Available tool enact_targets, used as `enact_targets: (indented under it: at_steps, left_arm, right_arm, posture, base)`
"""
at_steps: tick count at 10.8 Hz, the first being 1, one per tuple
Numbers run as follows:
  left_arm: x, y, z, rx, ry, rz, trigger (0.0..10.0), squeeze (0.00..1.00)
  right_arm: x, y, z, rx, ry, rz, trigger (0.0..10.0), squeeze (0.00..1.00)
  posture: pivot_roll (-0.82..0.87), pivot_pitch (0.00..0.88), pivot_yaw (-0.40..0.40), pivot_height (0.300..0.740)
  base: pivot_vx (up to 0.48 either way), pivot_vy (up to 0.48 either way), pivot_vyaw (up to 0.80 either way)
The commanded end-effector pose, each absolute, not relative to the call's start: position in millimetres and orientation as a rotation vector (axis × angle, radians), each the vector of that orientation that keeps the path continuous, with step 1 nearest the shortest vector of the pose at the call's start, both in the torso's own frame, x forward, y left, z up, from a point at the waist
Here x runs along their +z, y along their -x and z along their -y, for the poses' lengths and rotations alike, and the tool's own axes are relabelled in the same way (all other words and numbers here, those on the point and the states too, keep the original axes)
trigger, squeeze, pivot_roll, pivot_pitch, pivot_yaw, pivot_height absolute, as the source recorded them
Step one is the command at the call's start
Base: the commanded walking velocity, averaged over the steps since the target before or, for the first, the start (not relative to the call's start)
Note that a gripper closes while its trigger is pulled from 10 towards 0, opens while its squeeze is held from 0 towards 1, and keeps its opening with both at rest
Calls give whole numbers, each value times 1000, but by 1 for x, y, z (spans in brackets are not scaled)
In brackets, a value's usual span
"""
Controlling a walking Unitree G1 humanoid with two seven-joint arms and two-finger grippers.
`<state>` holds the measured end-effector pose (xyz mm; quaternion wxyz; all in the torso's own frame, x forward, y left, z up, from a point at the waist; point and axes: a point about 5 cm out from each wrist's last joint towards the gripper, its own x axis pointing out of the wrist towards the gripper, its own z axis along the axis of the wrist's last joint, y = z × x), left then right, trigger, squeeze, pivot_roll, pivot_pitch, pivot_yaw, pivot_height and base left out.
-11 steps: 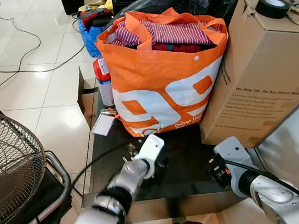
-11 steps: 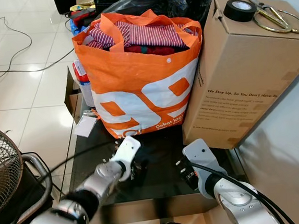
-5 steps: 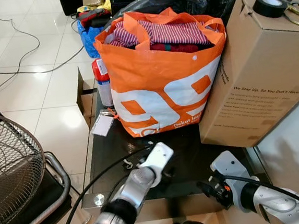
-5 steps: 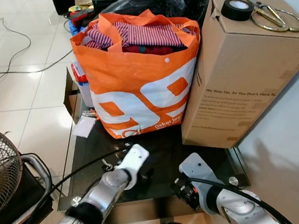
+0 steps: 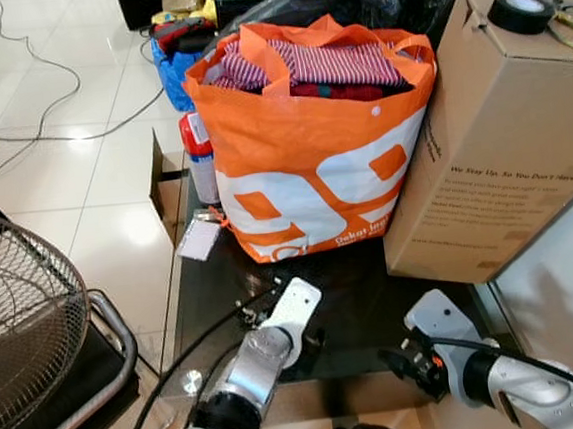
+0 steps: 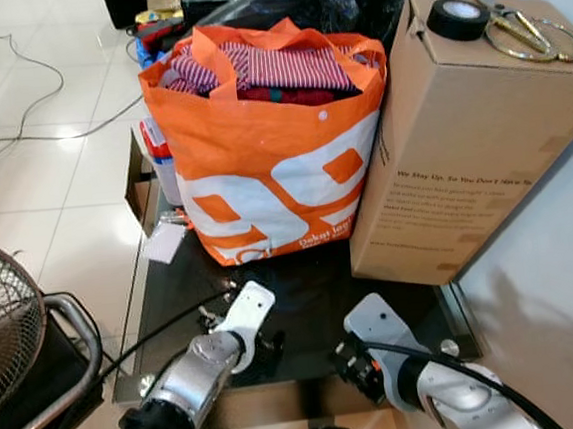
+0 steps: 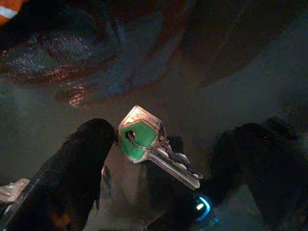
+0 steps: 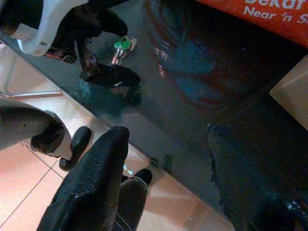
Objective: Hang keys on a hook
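Lying on glossy dark glass, green-capped metal keys point(image 7: 153, 147) seemingly between the wide-spread left tool point(image 7: 173, 163)

Glossy tile floor point(image 5: 73, 183) — dark table point(image 5: 364, 298)

A lived-in home was indicated: white tiled floor point(image 5: 93, 181) crossed by loose cables point(image 5: 25, 97), an orange shopping bag point(image 5: 312, 162) stuffed with clothes on a low dark glass table point(image 5: 365, 308), a cardboard box point(image 5: 500, 126) and a fan's wire grille point(image 5: 20, 318).
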<state>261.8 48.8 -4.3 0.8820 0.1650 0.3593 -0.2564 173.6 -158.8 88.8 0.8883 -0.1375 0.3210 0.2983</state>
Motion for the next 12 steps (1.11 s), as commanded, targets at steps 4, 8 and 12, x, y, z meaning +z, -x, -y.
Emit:
enact_targets:
  at_steps: [4,8,12]
  left_arm:
    - [0,-262,-29,-574,-226,-750,10000,20]
    - [7,-268,-5,-631,-162,-747,10000,16]
    - [29,-288,-44,-468,-269,-523,10000,0]
  right_arm:
    - [88,-173,159,624,291,-669,10000,0]
    - [88,-174,159,624,301,-666,10000,0]
    - [86,-204,158,525,322,-603,10000,0]
  posture:
    - [-310,87,-34,740]
    - [-316,85,-37,740]
    - [-266,58,-41,740]
  base:
    - [0,0,0]
    - [0,0,0]
    - [0,0,0]
